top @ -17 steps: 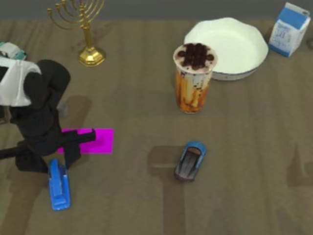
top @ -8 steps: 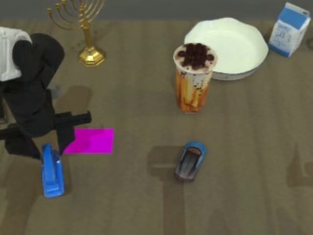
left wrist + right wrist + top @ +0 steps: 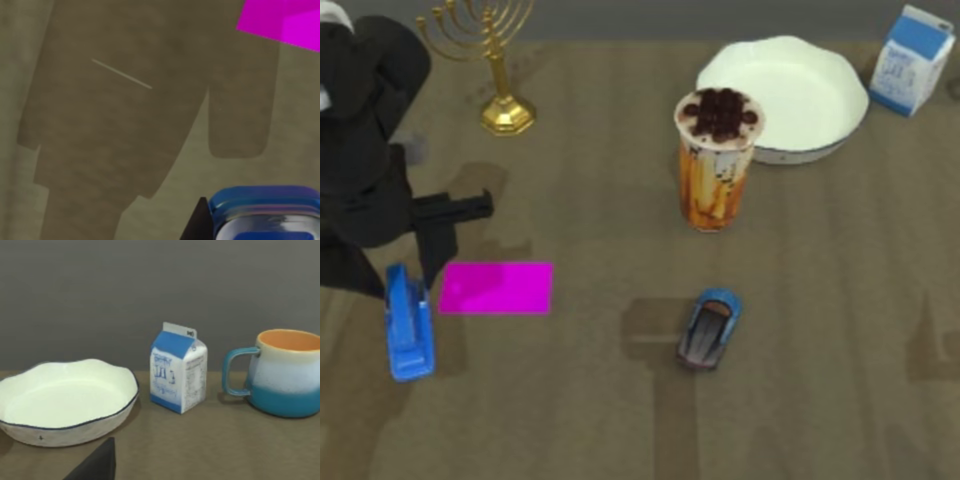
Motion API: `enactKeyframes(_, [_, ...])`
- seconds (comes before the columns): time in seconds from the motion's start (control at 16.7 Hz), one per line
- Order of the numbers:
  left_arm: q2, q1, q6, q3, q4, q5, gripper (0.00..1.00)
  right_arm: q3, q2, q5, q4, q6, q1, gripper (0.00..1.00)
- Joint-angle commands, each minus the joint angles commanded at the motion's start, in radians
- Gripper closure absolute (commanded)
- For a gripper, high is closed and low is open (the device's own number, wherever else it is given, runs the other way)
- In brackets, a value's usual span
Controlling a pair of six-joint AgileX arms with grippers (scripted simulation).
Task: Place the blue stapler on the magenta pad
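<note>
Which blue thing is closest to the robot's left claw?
The long bright-blue stapler, right by the left gripper; the blue toy car and blue-and-white milk carton sit far off.

Near the table's (image 3: 820, 300) left edge the stapler (image 3: 408, 325) sits just left of the pad (image 3: 496, 288), the toy car (image 3: 710, 328) farther right, the drink cup (image 3: 717, 158) before the bowl (image 3: 790, 95), the milk carton (image 3: 912, 60) at the far right corner.
</note>
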Motion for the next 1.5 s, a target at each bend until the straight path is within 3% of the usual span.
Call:
enactKeyframes(0.24, [0.017, -0.012, 0.035, 0.015, -0.003, 0.0, 1.0, 0.0, 0.0, 0.0, 0.0, 0.0, 0.0, 0.0])
enactKeyframes(0.48, [0.081, -0.044, 0.222, 0.1, -0.031, 0.0, 1.0, 0.0, 0.0, 0.0, 0.0, 0.0, 0.0, 0.0])
enactKeyframes(0.66, [0.148, -0.076, 0.449, 0.182, -0.062, 0.0, 1.0, 0.0, 0.0, 0.0, 0.0, 0.0, 0.0, 0.0])
enactKeyframes(1.2, [0.341, -0.188, 1.319, 0.423, -0.145, 0.003, 1.0, 0.0, 0.0, 0.0, 0.0, 0.0, 0.0, 0.0])
enactKeyframes(1.5, [0.371, -0.225, 1.579, 0.506, -0.144, 0.002, 1.0, 0.0, 0.0, 0.0, 0.0, 0.0, 0.0, 0.0])
